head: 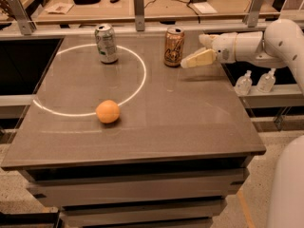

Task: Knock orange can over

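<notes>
The orange can [174, 46] stands upright near the back of the dark table [190, 127], right of centre. It has an orange-gold body with dark lettering and a silver top. My gripper [192, 51] comes in from the right at the can's height. It is open, and its nearer cream finger [198, 59] points at the can with a small gap between its tip and the can's right side. The gripper holds nothing.
A silver-green can [105, 43] stands upright at the back left just inside a white circle line [141, 82]. A round orange fruit [108, 111] lies front left. Behind the table is a rail with posts [138, 4]. Small bottles [243, 83] sit on a shelf to the right.
</notes>
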You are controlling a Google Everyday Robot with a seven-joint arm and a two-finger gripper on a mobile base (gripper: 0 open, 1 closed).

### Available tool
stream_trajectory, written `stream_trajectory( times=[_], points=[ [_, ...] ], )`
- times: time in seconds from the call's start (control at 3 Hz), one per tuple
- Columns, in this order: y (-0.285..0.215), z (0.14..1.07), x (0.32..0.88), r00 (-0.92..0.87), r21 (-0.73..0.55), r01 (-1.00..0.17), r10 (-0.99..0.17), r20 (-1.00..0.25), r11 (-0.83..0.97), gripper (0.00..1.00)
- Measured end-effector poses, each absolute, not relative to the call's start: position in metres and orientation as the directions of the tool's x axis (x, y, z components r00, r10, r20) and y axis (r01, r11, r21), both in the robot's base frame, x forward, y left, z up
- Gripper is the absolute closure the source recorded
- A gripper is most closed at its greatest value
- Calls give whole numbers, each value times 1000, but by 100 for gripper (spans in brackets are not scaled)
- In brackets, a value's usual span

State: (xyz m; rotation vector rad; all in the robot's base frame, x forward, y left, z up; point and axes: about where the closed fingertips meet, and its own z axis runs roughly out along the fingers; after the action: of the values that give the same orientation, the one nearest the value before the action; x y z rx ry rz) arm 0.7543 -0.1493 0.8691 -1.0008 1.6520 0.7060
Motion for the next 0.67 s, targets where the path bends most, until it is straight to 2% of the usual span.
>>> stream_trajectory(
  times=[0.67],
  points=[
    [-118,861,786,-134,11,-885,-233,-963,465,0]
  ],
)
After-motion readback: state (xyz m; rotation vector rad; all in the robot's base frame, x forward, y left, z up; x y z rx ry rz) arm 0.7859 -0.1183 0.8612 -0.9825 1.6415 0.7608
